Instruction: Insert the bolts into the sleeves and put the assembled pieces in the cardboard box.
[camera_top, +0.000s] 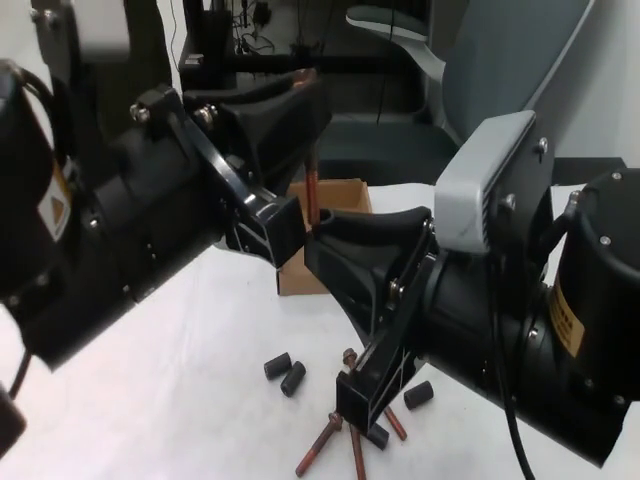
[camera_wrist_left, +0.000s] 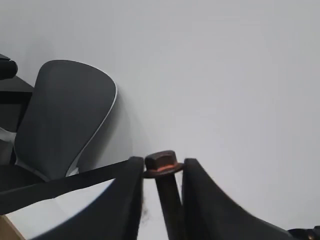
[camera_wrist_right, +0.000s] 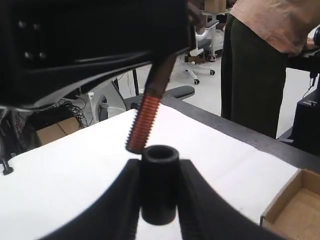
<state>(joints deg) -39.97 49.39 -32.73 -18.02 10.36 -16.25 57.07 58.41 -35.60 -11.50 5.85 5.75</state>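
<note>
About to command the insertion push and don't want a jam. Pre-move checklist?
1. Grip on bolt in left claw: ok, head caught in the grip.
2. Grip on sleeve in right claw: ok, bore open.
3. Tip over bore: not ok, it looks beside the rim.
4. Axes aligned: not ok, bolt tilted against sleeve.
5. Room in cardboard box: cannot tell, arms hide most of it.
</note>
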